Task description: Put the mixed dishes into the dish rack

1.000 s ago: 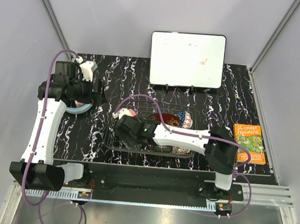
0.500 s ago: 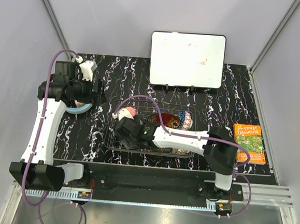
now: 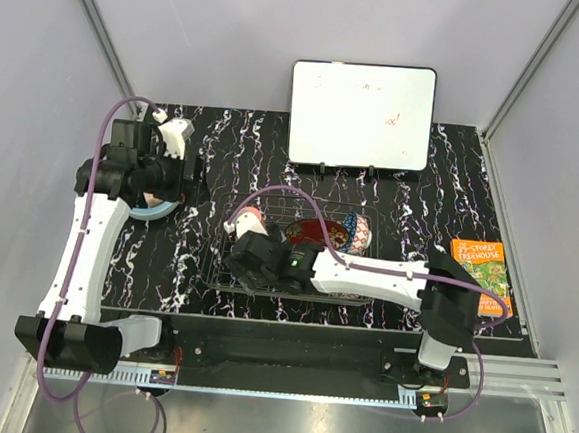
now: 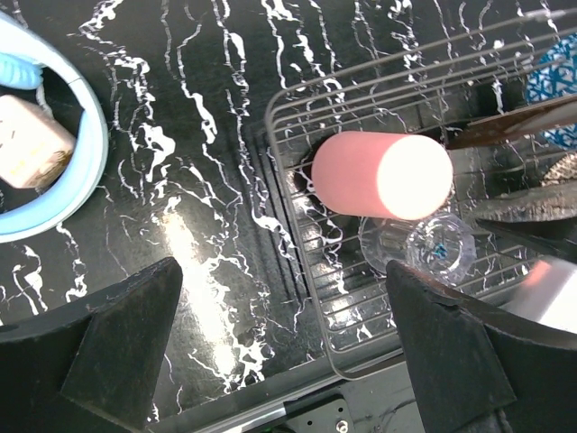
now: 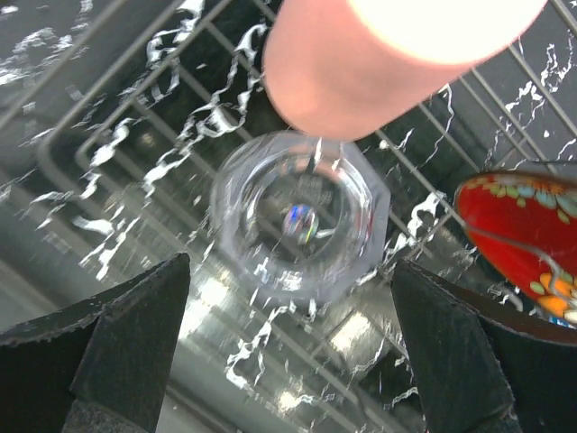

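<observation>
Black marbled desk (image 3: 443, 178), with the wire rack (image 4: 290, 230) at its middle. Right arm (image 3: 365, 273) laid across the rack from the right, elbow swung farther right and nearer the desk's front edge than a second ago, wrist shifted slightly back from the rack's left end. Left arm (image 3: 93, 231) nudged a little over the same span, hanging above the desk left of the rack.

Red bowl (image 3: 313, 231) and blue patterned bowl (image 3: 355, 230) propped on edge side by side in the rack's far middle. Pale blue bowl (image 4: 90, 171) outside the rack on the desk, something beige in it; unclear whether one of the dishes to load.

Pink cup (image 4: 383, 176) tilted in the rack's left end, partly covered from above by the right gripper. Small glass (image 5: 297, 216) just beside the cup, upright on the wires.

Right fingers (image 5: 455, 352) spread wide, either side of the glass and clear of it, gripping nothing. Left fingers (image 4: 117, 334) likewise apart and empty.

Likely meaning: glass delivered and let go, right arm backing off, cup and glass both counted as loaded.
</observation>
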